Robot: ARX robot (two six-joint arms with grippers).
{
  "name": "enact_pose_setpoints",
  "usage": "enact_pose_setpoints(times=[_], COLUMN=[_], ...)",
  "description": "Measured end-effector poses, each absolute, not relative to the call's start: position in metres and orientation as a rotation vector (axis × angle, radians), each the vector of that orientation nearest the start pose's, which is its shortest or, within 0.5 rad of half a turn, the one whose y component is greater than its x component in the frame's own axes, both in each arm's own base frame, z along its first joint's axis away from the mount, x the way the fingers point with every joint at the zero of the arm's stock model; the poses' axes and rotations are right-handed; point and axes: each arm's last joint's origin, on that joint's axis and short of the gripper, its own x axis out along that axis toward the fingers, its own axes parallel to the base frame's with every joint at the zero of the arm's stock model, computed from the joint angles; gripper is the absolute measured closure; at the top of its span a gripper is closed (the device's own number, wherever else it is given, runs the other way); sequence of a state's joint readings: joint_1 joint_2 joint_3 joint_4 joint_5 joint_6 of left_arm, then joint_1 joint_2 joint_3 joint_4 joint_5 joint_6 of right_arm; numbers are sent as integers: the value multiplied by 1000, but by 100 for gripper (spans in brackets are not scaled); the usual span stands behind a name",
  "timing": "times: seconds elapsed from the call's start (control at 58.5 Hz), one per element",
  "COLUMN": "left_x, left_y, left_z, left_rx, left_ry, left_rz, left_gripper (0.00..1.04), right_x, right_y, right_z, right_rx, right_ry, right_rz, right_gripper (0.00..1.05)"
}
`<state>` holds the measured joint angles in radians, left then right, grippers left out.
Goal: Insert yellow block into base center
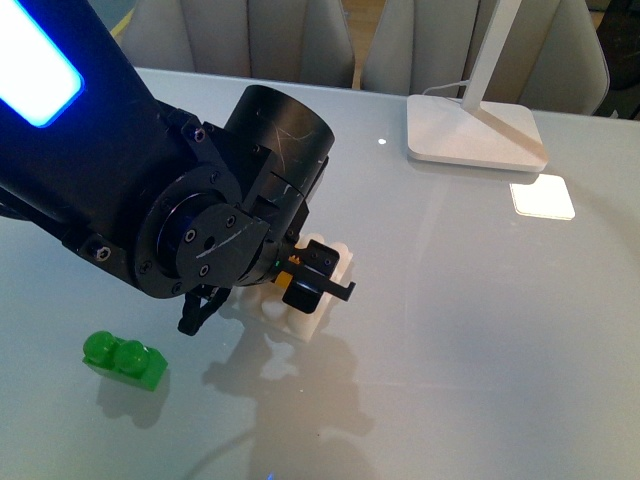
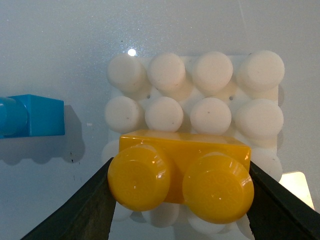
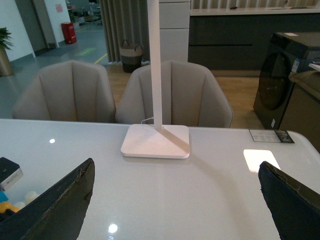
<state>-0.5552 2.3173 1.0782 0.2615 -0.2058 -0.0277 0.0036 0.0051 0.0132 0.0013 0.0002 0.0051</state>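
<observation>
In the left wrist view the yellow block (image 2: 182,172), with its two round studs facing the camera, is clamped between the black fingers (image 2: 80,210) of my left gripper (image 2: 180,200). It hangs directly over the white studded base (image 2: 197,95), covering the base's nearer rows. In the front view my left gripper (image 1: 300,285) is low over the base (image 1: 305,315) at the table's middle, and only a sliver of the yellow block (image 1: 298,294) shows. My right gripper (image 3: 175,210) is open over bare table, with nothing between its fingers.
A blue brick (image 2: 32,116) lies beside the base. A green two-stud brick (image 1: 124,361) sits near the table's front left. The white lamp foot (image 1: 475,130) and a small white square (image 1: 542,196) are at the back right. Chairs stand behind the table.
</observation>
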Motion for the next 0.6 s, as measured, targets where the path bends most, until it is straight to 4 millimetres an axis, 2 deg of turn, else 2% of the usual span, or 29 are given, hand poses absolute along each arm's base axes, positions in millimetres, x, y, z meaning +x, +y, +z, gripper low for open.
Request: enact_pose_setpoints(times=[0.598], left_x=[333], left_y=[-199], left_z=[4], left_rx=[387], left_ry=[939], left_rz=[-324], left_gripper=[42], right_x=[97], right_y=[0], right_z=[168], right_rx=[5], right_ry=[-9], right_rz=[3], right_gripper=[9])
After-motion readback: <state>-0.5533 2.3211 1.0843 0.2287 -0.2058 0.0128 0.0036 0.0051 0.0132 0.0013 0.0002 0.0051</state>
